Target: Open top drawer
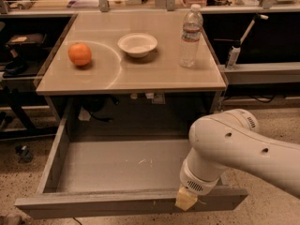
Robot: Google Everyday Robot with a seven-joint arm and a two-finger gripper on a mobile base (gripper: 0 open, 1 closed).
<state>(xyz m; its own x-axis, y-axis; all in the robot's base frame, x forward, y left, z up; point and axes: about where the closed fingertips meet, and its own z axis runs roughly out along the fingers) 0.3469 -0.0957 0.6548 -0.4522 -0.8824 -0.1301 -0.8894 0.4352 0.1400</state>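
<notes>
The top drawer (117,165) stands pulled far out from under the tan table (159,74). Its grey tray is bare apart from small white scratches right of centre. Its flat grey front (93,206) runs along the bottom of the camera view. My gripper (186,200) is at the top edge of the drawer front, right of centre. It is mostly hidden behind my white wrist and forearm (225,146), and only a tan tip shows against the front edge.
On the table stand an orange (79,54), a white bowl (137,44) and a clear water bottle (191,35). Dark shelving stands to the left and a bench with a spray bottle (233,55) to the right. Speckled floor surrounds the drawer.
</notes>
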